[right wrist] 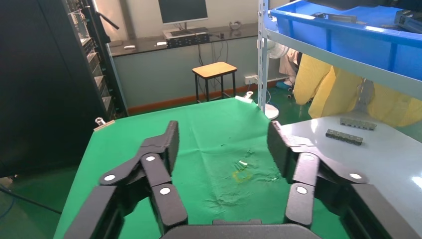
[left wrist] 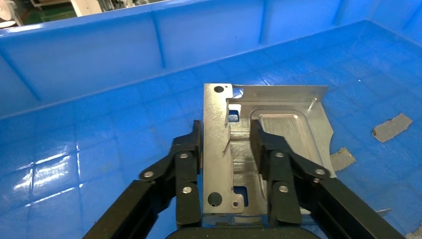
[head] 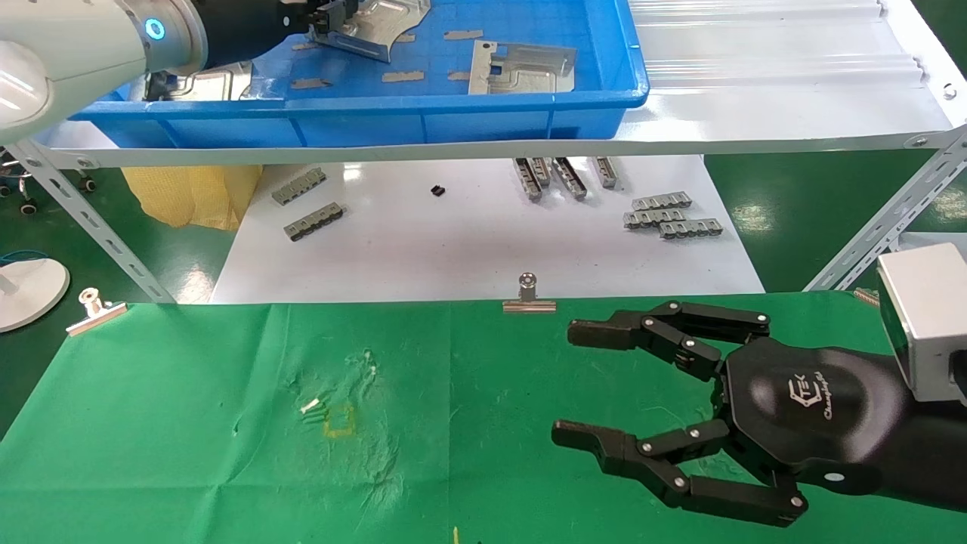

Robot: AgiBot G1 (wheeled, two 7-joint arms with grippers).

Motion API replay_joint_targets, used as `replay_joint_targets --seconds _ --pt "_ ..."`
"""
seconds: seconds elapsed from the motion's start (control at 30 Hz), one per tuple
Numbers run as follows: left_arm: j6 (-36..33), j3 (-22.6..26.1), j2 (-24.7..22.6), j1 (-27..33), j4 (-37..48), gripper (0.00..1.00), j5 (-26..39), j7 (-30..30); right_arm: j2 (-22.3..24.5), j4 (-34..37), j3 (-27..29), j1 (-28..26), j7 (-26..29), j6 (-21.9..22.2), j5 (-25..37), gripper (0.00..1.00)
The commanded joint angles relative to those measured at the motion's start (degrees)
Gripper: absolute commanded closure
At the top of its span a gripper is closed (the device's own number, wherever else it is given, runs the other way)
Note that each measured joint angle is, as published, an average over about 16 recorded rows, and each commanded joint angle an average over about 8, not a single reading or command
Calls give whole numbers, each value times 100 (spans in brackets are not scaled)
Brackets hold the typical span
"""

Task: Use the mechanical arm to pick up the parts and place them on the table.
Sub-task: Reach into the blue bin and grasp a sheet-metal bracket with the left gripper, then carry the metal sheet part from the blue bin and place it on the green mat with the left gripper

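Left tool [left wrist: 226, 149] closing on a part [left wrist: 259, 149] inside the blue bin [head: 453, 121] on the shelf. Table [head: 189, 423] lies below and nearer the robot. Right tool [head: 582, 385] spread open, empty, over the table.

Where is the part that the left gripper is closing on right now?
In the head view the part is at upper left, inside the blue bin on the white shelf, between the left gripper's closing fingers. A second part lies to its right.
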State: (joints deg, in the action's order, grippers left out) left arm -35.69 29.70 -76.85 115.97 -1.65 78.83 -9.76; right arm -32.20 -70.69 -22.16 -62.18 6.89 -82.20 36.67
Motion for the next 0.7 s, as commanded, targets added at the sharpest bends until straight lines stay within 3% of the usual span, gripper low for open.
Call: replay_joint_targets --seconds 0.03,0.43,0.7 --pt "25 2 -3 -14 -12 100 0 -5 0 0 0 0 0 0 0 0" --pt "-22 -108 71 10 -187 100 -183 222 0 0 0 0 0 0 0 0" --pt "-1330 -184 371 49 -467 100 -344 883 0 0 0 0 0 0 0 0"
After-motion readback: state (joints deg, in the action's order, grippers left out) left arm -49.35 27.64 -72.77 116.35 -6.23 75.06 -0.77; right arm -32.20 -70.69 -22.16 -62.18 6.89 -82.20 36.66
